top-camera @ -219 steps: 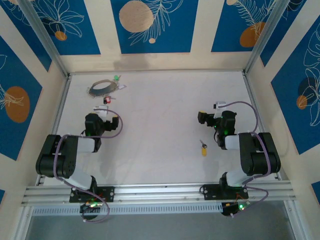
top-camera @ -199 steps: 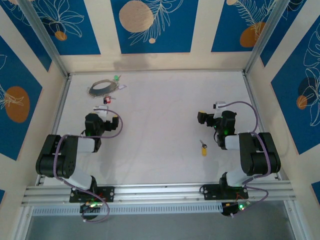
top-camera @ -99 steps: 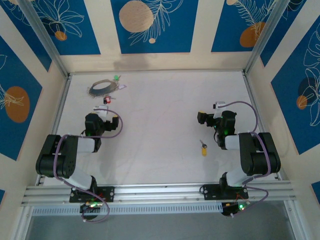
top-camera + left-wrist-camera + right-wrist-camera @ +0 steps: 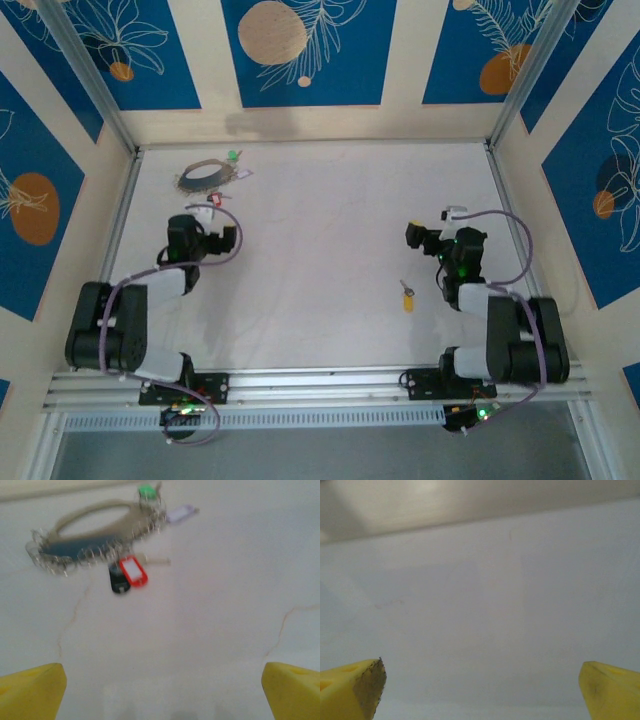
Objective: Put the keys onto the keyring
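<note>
Hovering low with jaws spread wide and empty, the left gripper [image 4: 162,695] is aimed at the red key [image 4: 133,571], which lies just beside the keyring [image 4: 100,554] near the table's [image 4: 320,220] far-left corner. A centred pinch on the head is advised, since the side rail [image 4: 122,215] is close. The right gripper [image 4: 482,692] is likewise held wide and empty, with the yellow key [image 4: 407,296] near it and open room toward the middle.

A white table [image 4: 320,250] sits enclosed by cream walls [image 4: 400,60] bearing blue leaf-patterned panels [image 4: 300,50].

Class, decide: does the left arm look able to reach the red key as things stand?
Probably yes: the open left pincer faces the red key, with bare table between them; a black tag lies against it.
</note>
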### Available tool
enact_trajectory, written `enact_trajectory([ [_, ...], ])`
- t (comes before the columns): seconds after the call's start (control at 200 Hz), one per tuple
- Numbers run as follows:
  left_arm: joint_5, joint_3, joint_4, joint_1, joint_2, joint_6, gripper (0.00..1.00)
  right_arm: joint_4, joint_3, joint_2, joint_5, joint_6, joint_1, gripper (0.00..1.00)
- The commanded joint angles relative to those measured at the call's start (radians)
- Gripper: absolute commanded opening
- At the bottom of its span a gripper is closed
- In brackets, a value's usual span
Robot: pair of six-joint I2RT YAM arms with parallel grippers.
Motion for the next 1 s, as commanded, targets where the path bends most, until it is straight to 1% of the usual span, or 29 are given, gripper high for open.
enact_trajectory([
  [0.0,-0.030,0.150,-0.300,-0.001,-0.142,-0.098,1.00,-0.175,0.063,-0.163,0.008,0.071,0.018,0.99],
  [0.095,-0.117,0.325,-0.512,0.001,-0.161,-0.224,1.00,-0.374,0.146,-0.235,0.038,0.165,0.032,0.99],
  [0.185,-0.243,0.524,-0.768,0.002,-0.091,-0.402,1.00,-0.495,0.209,-0.253,0.033,0.199,0.052,0.99],
  [0.215,-0.263,0.585,-0.837,0.005,-0.056,-0.442,1.00,-0.534,0.229,-0.255,0.035,0.204,0.066,0.99],
  [0.23,-0.252,0.612,-0.854,0.008,-0.035,-0.445,1.00,-0.549,0.236,-0.256,0.040,0.205,0.072,0.99],
  [0.315,-0.098,0.746,-0.892,0.023,0.093,-0.357,1.00,-0.592,0.251,-0.257,0.069,0.190,0.129,0.99],
  [0.38,-0.023,0.866,-0.936,0.025,0.213,-0.316,1.00,-0.599,0.251,-0.250,0.075,0.164,0.167,0.99],
  [0.42,-0.021,0.932,-0.952,0.025,0.277,-0.303,1.00,-0.610,0.255,-0.244,0.070,0.156,0.187,0.99],
  [0.465,-0.017,0.982,-0.934,0.031,0.335,-0.292,1.00,-0.631,0.265,-0.239,0.056,0.150,0.207,0.99],
  [0.57,0.079,1.095,-0.881,0.059,0.476,-0.236,1.00,-0.684,0.272,-0.241,0.088,0.132,0.259,0.99],
  [0.69,0.080,1.285,-0.967,0.065,0.671,-0.183,1.00,-0.685,0.260,-0.241,0.075,0.135,0.279,0.99],
  [0.79,0.088,1.399,-1.014,0.066,0.785,-0.191,1.00,-0.769,0.291,-0.242,0.071,0.145,0.287,0.99],
  [0.995,0.197,1.626,-1.099,0.073,0.997,-0.195,1.00,-0.843,0.306,-0.254,0.066,0.137,0.294,0.99],
])
